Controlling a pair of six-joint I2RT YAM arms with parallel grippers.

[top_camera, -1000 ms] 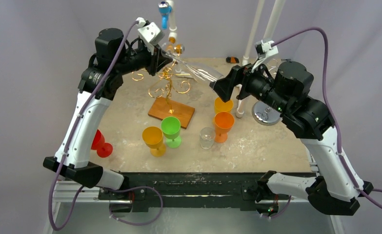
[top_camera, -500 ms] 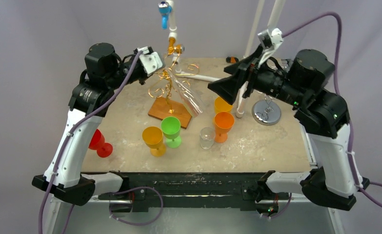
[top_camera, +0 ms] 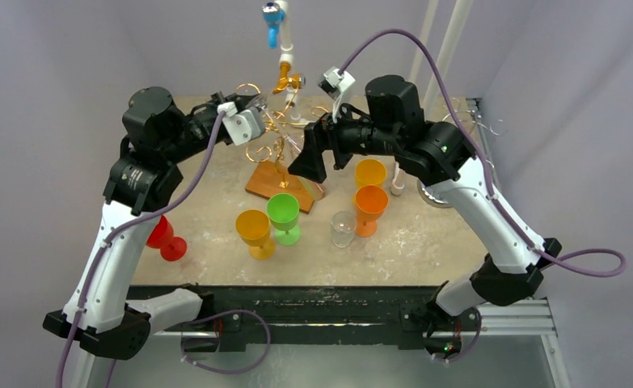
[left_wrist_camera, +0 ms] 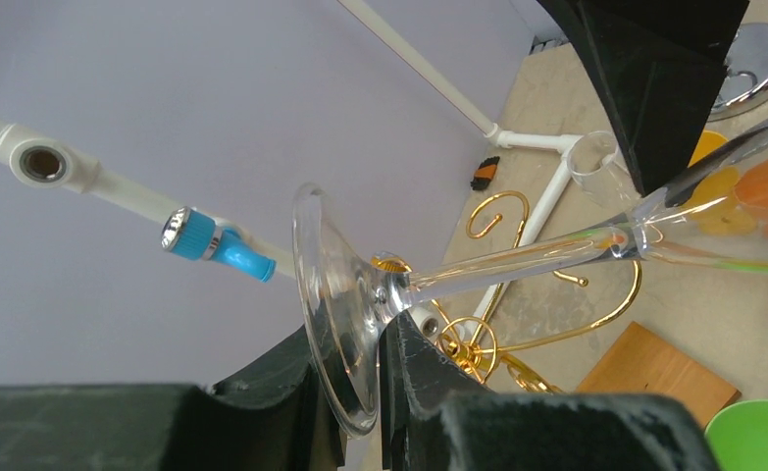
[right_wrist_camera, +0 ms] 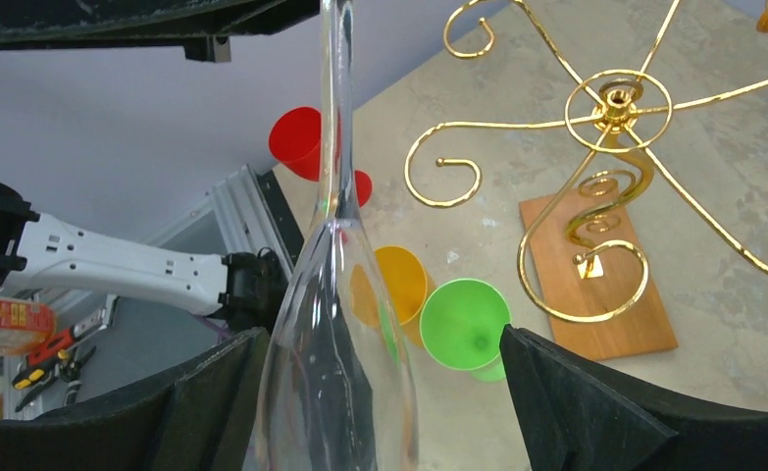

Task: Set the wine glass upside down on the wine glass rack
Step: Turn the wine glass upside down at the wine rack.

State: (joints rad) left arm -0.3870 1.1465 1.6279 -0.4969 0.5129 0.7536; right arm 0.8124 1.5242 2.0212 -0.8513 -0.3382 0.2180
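The left claw (left_wrist_camera: pixel 355 378) pinches the foot of the wine glass (left_wrist_camera: pixel 517 260), aloft beside the gold rack (right_wrist_camera: pixel 615 103) — its stem runs across to the right claw (right_wrist_camera: pixel 380 339), spread wide around the bowl.

A robotics lab test cell: plain lilac backdrop walls (top_camera: pixel 54 48) close in a stone-look desk (top_camera: pixel 442 234), two robot arms (top_camera: pixel 127 234) are bolted to a metal frame (top_camera: pixel 531 309) at its near edge, purple cables (top_camera: pixel 386 32) loop loose, and white pipe framing (top_camera: pixel 450 40) stands at the far side.
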